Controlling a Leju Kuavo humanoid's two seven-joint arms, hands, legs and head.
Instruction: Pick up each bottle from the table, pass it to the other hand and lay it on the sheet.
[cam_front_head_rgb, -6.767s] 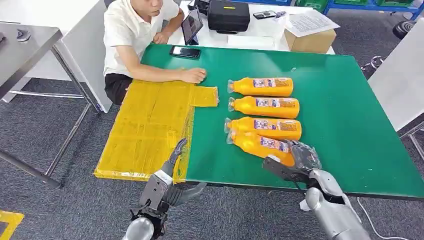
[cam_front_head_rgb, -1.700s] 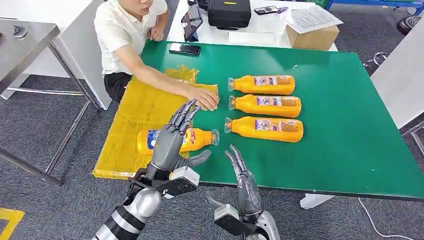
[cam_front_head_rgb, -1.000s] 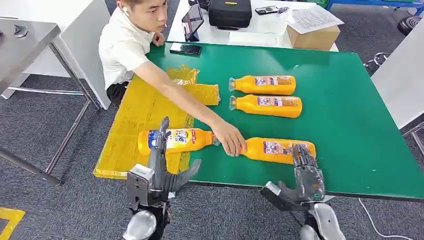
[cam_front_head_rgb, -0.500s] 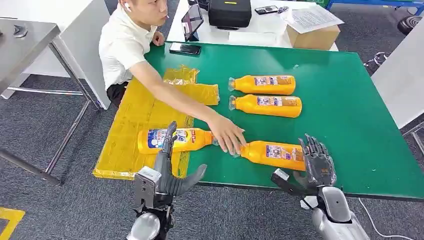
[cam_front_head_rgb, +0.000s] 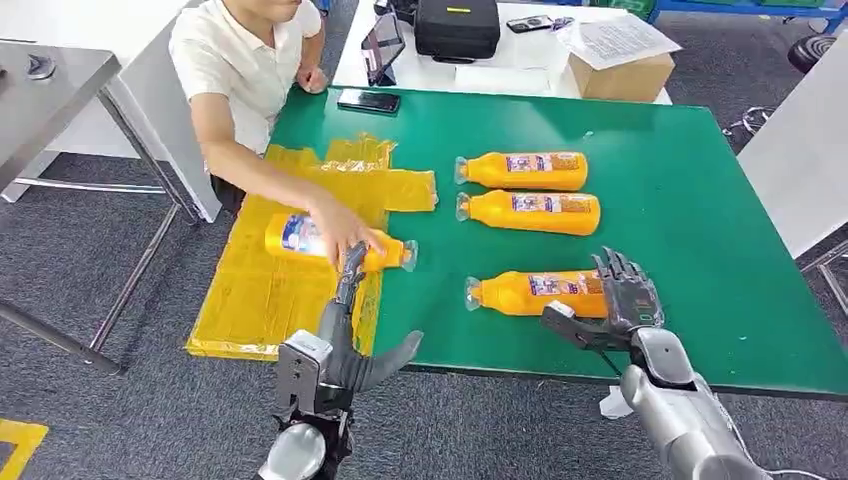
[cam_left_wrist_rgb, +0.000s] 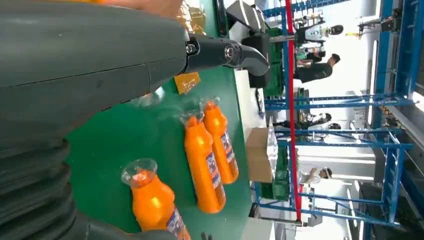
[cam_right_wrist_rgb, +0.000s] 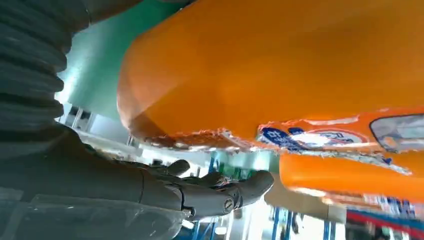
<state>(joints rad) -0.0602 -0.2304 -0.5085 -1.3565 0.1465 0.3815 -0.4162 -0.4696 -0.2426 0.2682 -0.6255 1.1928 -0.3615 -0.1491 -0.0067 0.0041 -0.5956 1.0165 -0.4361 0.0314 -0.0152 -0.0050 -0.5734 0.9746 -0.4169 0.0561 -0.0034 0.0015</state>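
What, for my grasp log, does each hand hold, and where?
Left hand: nothing. Right hand is at the nearest bottle's base end; grip unclear.

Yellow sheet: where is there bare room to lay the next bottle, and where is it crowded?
The yellow sheet is bare along its near half, between the table's front edge and the bottle a person's hand holds. The far strip near the crumpled flap is tighter. The left hand hovers at the sheet's near right corner; the right hand is at the nearest table bottle.
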